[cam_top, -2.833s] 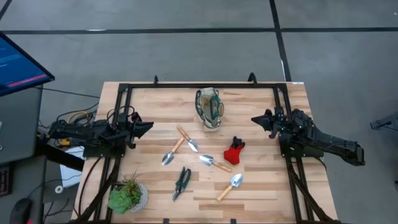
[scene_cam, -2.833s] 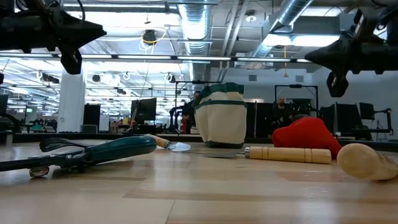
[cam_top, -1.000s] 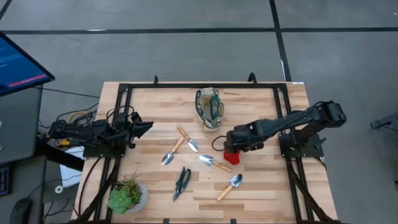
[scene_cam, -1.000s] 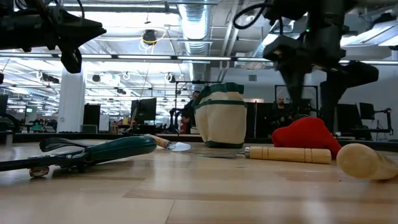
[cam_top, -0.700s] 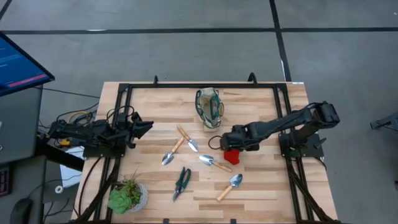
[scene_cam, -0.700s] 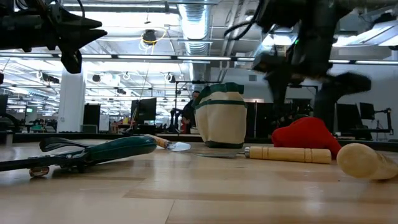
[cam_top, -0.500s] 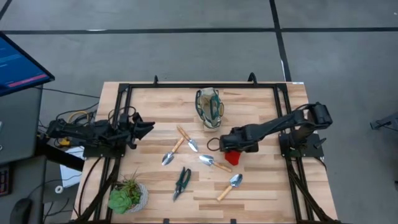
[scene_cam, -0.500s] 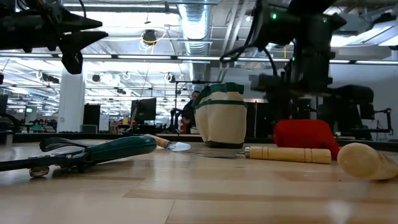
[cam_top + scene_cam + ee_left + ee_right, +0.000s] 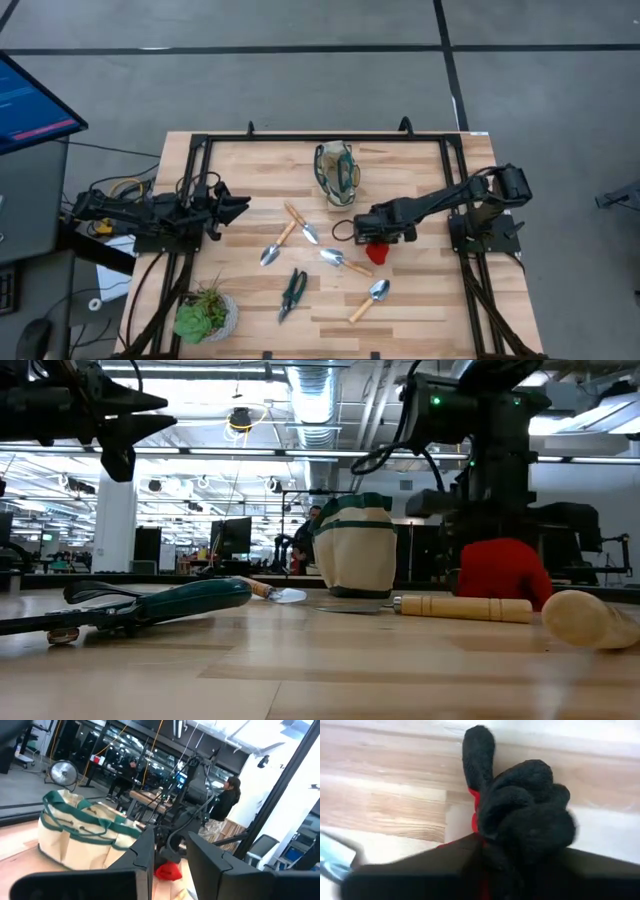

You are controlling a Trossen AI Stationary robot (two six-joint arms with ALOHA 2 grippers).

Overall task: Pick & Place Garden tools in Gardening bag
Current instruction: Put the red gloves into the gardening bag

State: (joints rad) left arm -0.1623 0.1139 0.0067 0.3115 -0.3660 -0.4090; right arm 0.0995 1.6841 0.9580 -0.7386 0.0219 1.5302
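Note:
The red-and-black item [image 9: 377,250], soft and glove-like, lies right of the table's middle. My right gripper [image 9: 373,237] stands over it, pointing down and shut on it. The gardening bag [image 9: 337,175], cream with green trim, stands upright at the far middle. Wooden-handled trowels and dark-handled shears [image 9: 292,293] lie flat on the table. My left gripper [image 9: 242,205] hovers above the table's left side, its fingers [image 9: 146,862] a little apart with nothing between them. My right gripper comes from above, fingers pointing down, and pinches the item's top between its two fingers. The black knit part [image 9: 520,812] bulges out bunched beside the fingers, with red [image 9: 476,817] showing between. A wooden handle in the low view hides the item's underside.
A potted green plant [image 9: 205,313] stands at the near left corner. A black frame [image 9: 330,140] runs along the table's far edge and down both sides. Bare wood lies along the near edge and between the bag and my left arm.
My right gripper has come down onto the red-and-black item, shifting slightly toward the table's left, and has shut on it. The item's pointed heap is now squeezed into a blockier lump. My left gripper has opened a little.

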